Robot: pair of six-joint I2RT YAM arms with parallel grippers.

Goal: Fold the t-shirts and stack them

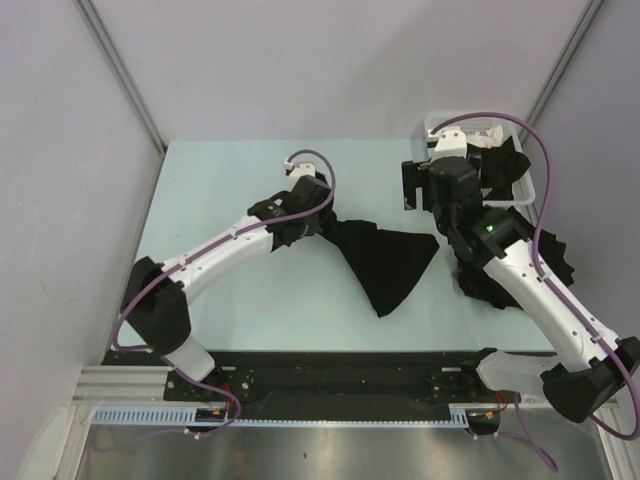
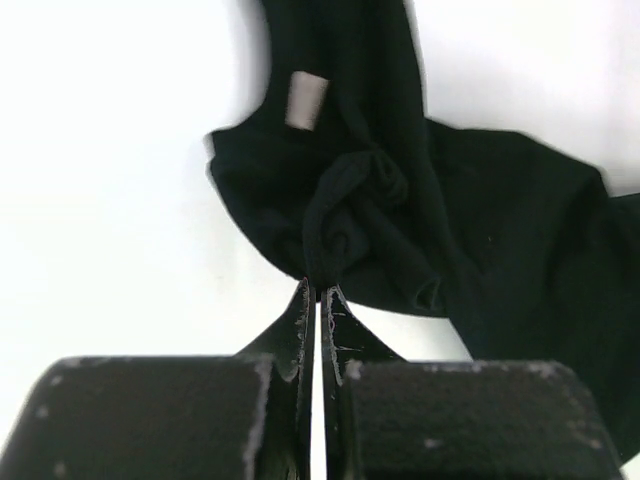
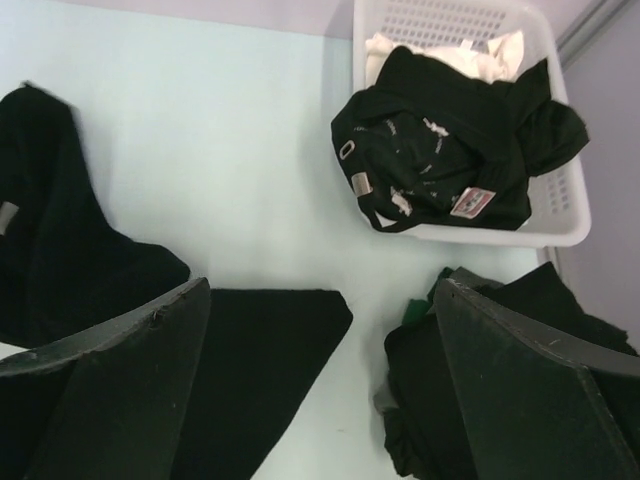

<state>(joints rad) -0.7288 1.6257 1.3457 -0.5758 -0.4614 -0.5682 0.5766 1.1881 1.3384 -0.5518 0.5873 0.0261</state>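
Left gripper (image 2: pixel 318 295) is pinching a fold of the black t-shirt (image 1: pixel 390 260) mid tabletop (image 1: pixel 220 190), probably to spread it. Right gripper (image 3: pixel 322 288) hangs wide open, empty.

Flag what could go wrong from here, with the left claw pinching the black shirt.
1. The left claw is shut on a bunched fold of the black shirt, not a flat edge. Pulling may drag it crumpled rather than spread it.
2. The right claw hangs open between that shirt and the dark pile near the basket. Coming down, it could snag the wrong cloth.
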